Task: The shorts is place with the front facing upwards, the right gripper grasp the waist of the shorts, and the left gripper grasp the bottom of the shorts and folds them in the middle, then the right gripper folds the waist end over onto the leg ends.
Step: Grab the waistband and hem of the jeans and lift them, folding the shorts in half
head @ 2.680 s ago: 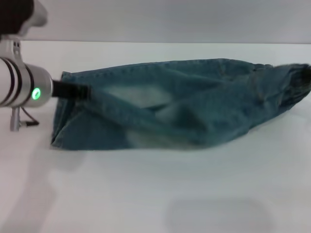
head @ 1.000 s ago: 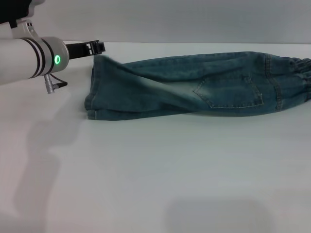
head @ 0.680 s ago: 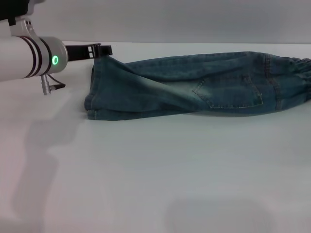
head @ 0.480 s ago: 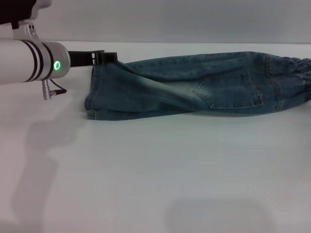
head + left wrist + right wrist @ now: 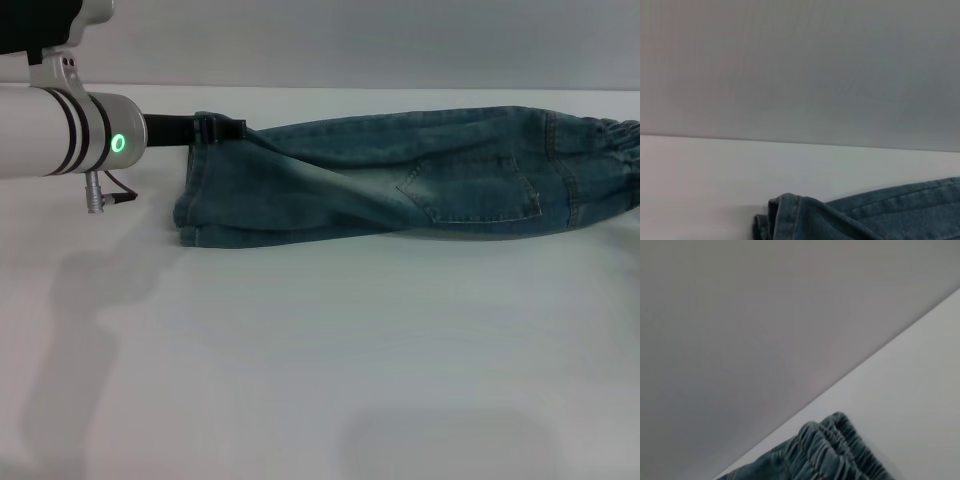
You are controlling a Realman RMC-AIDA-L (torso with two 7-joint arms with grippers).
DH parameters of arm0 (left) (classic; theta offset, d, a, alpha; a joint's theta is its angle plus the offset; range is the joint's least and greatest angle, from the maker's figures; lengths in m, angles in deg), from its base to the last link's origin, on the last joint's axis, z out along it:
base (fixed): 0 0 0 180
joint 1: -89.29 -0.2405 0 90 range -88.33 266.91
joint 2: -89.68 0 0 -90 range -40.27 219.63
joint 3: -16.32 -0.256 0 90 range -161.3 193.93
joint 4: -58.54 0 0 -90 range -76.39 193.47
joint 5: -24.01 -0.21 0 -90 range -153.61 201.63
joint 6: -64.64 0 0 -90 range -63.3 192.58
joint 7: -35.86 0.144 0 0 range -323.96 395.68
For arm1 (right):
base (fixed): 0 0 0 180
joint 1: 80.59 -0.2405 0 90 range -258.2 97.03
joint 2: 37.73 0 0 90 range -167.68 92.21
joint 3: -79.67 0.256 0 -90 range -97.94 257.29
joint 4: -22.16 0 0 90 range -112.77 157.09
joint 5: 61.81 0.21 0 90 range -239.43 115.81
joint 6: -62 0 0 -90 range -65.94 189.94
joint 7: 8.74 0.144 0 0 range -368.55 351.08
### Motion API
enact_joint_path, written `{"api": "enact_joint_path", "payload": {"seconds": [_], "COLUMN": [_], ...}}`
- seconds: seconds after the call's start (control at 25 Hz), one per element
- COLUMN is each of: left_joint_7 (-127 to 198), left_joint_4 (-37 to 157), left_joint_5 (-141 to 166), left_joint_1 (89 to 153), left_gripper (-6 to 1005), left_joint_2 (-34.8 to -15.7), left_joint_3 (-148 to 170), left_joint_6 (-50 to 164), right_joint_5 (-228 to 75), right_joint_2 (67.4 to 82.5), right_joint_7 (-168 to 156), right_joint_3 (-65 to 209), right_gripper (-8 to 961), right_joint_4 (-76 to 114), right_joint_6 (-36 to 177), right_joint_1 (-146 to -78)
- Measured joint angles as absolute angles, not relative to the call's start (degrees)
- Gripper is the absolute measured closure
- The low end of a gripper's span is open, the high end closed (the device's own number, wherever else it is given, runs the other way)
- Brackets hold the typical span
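Reaching in from the table's [image 5: 300,380] left edge, we are bringing our left gripper [image 5: 222,128] against the far corner of the leg ends [image 5: 190,200]; we cannot tell whether it is apart or together. The shorts [image 5: 400,180] are lying folded lengthwise along the far edge, with the waist [image 5: 612,160] at the right.
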State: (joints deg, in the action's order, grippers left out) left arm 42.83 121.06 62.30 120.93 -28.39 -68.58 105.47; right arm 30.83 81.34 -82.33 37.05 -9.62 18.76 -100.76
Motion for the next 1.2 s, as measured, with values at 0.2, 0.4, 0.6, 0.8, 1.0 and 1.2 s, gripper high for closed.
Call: {"api": "enact_joint_path", "payload": {"seconds": [0.2,0.4,0.6,0.8,1.0,1.2], "left_joint_7": [42.88,42.89,42.89,43.38,43.47,43.49], "left_joint_4": [121.22,122.14,122.7,122.7,122.7,122.79], "left_joint_5": [62.39,62.42,62.42,62.42,62.41,62.41], "left_joint_1": [120.93,120.86,120.54,120.53,120.55,120.58], "left_gripper": [172,172,172,172,172,172], "left_joint_2": [-28.42,-28.48,-28.47,-28.51,-28.51,-28.47], "left_joint_3": [-69.5,-70.22,-70.61,-70.82,-70.86,-71.43], "left_joint_6": [105.52,105.52,105.48,105.44,105.54,105.6], "right_joint_5": [30.83,30.83,30.83,30.83,31.19,33.4], "right_joint_2": [81.31,81.16,81.0,80.93,80.92,80.93], "right_joint_7": [-82.55,-82.58,-82.6,-82.62,-82.18,-82.0], "right_joint_3": [37.05,37.05,37.2,37.56,37.75,37.72], "right_gripper": [285,285,285,285,285,286], "right_joint_4": [-8.95,-8.84,-8.39,-7.57,-7.41,-7.37], "right_joint_6": [18.76,19.11,19.93,21.04,21.65,21.29], "right_joint_1": [-101.49,-102.54,-103.46,-104.15,-104.35,-103.62]}}
